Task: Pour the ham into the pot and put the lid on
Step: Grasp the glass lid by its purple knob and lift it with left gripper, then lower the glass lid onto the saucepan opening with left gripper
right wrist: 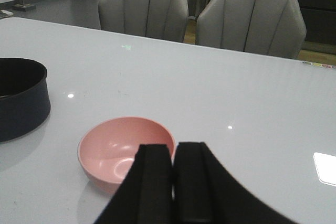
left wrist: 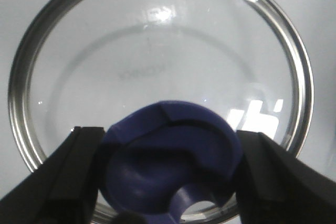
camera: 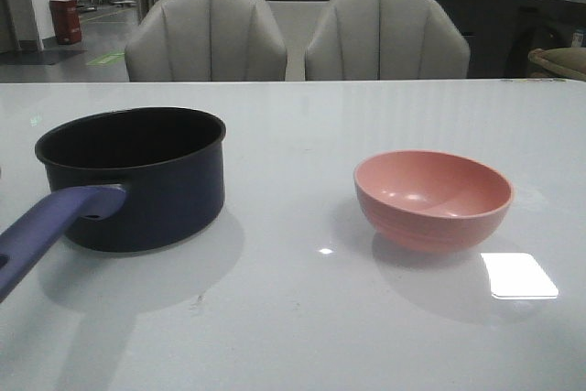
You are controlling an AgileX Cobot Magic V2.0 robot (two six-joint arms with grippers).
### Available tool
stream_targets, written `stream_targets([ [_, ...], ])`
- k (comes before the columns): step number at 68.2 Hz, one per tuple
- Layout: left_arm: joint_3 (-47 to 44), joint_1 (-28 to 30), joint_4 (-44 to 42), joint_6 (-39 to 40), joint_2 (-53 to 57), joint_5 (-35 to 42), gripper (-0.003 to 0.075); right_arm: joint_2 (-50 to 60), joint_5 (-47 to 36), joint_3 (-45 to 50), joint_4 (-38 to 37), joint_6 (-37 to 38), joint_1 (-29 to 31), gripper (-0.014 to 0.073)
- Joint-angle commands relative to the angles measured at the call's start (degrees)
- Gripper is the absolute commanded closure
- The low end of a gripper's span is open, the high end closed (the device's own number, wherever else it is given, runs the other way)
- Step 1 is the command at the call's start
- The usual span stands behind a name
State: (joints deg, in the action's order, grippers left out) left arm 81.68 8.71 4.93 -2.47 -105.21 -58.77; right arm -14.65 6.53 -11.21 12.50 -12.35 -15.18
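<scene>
Lid [left wrist: 157, 77] being lifted off white table [camera: 293, 327], out of front view; my left gripper [left wrist: 170, 166] gripping its dark blue knob [left wrist: 170, 156], fingers [left wrist: 68, 177] closed on either side. My right gripper [right wrist: 173, 182] hovering just near side of pink bowl [camera: 432, 197], fingers [right wrist: 152, 182] pressed together, gripping nothing. Bowl sitting right, its visible inside looking bare. Pot [camera: 137, 176] standing left, uncovered, handle [camera: 46, 231] pointing near-left. Two grey chairs [camera: 298, 34] waiting beyond far edge.
</scene>
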Motion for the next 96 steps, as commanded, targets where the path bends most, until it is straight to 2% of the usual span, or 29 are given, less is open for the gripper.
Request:
stream_targets([
  [1,6.1,-1.1,1.0,0.1,5.7,-0.8,0.039,-0.3,-5.0,-1.5,0.3,-0.4,0.1,0.0435],
  [7,11.2,-3.3,1.0,-0.1,6.4,-3.9,0.039,-0.3,-5.0,-1.5,0.3,-0.4,0.1,0.0435],
  [16,17.5,-10.1,1.0,-0.2,6.4,-7.6,0.039,-0.3,-5.0,-1.5,0.3,-0.4,0.1,0.0435],
  [31,20.9,-22.0,1.0,-0.2,4.1,-9.5,0.0388,-0.3,-5.0,-1.5,0.3,-0.4,0.1,0.0435],
  [45,24.2,-28.7,1.0,-0.2,-0.8,-13.5,0.0386,-0.3,-5.0,-1.5,0.3,-0.4,0.1,0.0435],
  [76,25.5,-30.2,-0.8,-0.2,-3.1,-14.0,0.0386,-0.3,-5.0,-1.5,0.3,-0.4,0.1,0.0435],
  [96,22.2,-30.1,-0.8,-0.2,-1.7,-14.0,0.0386,-0.3,-5.0,-1.5,0.3,-0.4,0.1,0.0435],
])
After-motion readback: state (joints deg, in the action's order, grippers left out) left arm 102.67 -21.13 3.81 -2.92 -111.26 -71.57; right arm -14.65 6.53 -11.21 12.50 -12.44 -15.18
